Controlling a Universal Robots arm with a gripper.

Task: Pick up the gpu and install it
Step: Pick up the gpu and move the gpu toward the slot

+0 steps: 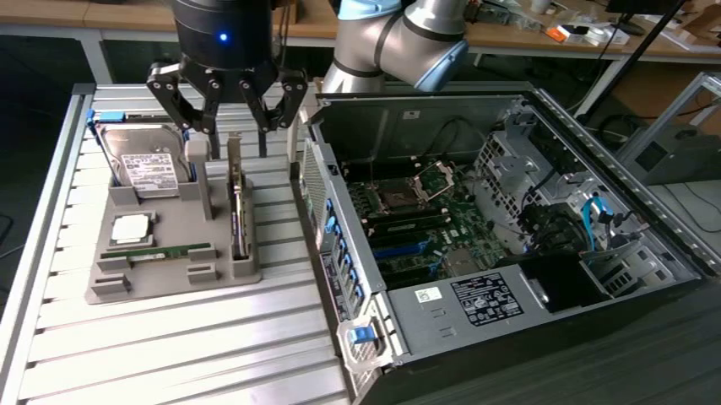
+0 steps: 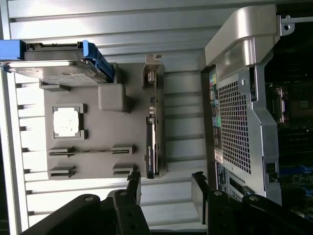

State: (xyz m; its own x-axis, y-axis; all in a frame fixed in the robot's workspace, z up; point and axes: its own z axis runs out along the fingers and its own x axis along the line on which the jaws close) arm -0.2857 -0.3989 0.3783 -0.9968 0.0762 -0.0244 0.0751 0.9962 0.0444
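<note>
The gpu (image 1: 239, 211) is a thin dark card with a silvery bracket end. It stands on its edge in a slot along the side of the grey tray (image 1: 169, 278) nearest the computer case. In the wrist view the gpu (image 2: 151, 132) runs lengthwise along that edge of the tray (image 2: 105, 137). My gripper (image 1: 235, 126) hangs above the near end of the tray, over the card's end away from the bracket, not touching it. It is open, and its black fingers (image 2: 134, 188) straddle bare air in the wrist view, where the gripper (image 2: 166, 191) holds nothing.
The tray also carries a hard drive (image 1: 144, 164) with a white label, a square processor (image 1: 132, 226) and a green memory stick (image 1: 158, 251). An open computer case (image 1: 496, 245) lies beside the tray on the exterior view's right, motherboard (image 1: 423, 228) exposed. Slatted metal table (image 1: 169, 354) underneath.
</note>
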